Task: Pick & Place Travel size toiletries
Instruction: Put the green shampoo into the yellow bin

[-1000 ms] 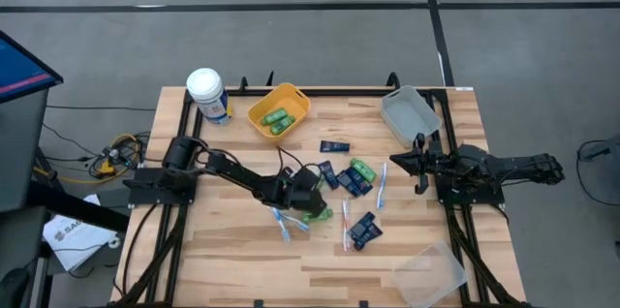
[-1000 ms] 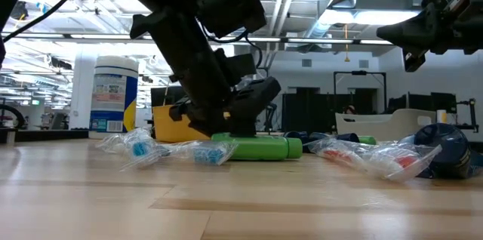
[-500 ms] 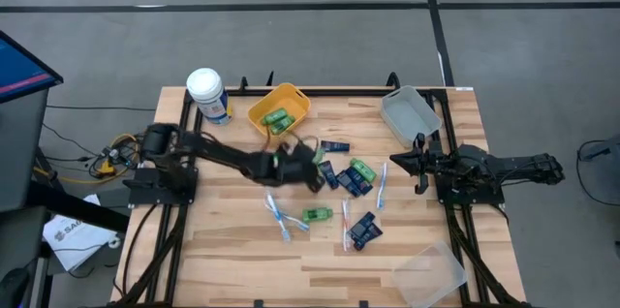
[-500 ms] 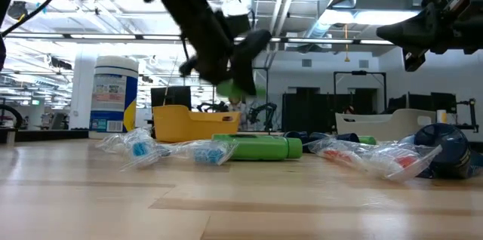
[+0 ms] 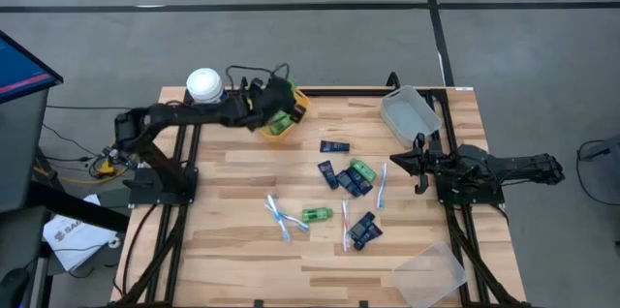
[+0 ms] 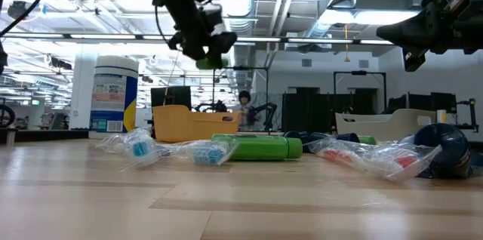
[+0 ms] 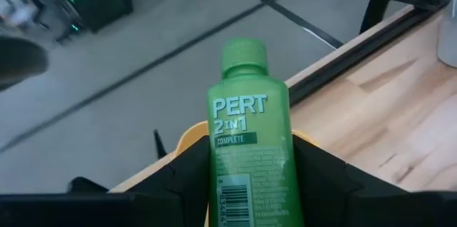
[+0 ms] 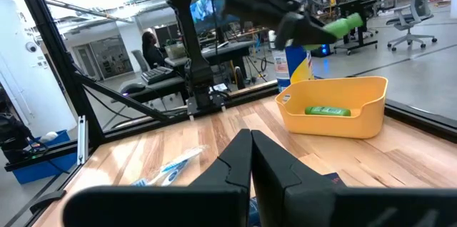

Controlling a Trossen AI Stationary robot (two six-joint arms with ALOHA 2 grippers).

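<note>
one green bottle (image 7: 248, 148) is clamped between the fingers of my left gripper (image 5: 278, 114), cap pointing away from the wrist, and i have it hanging over the yellow bin (image 5: 295, 97) at about 11 o'clock on the table (image 5: 232, 250). i judge this as the carry-and-drop step: the bin already has green bottles in it (image 8: 328, 111), and the next move should only need a short descent and a release so the bottle falls inside the rim, not onto the white-lidded canister (image 5: 202, 82) just beside it. more toiletries lie loose around the table's centre: two more green bottles (image 5: 316, 214), navy tubes (image 5: 345, 180) and toothbrushes (image 5: 281, 217). my right gripper (image 5: 418, 165) waits at 3 o'clock, fingers pressed together and empty.
</note>
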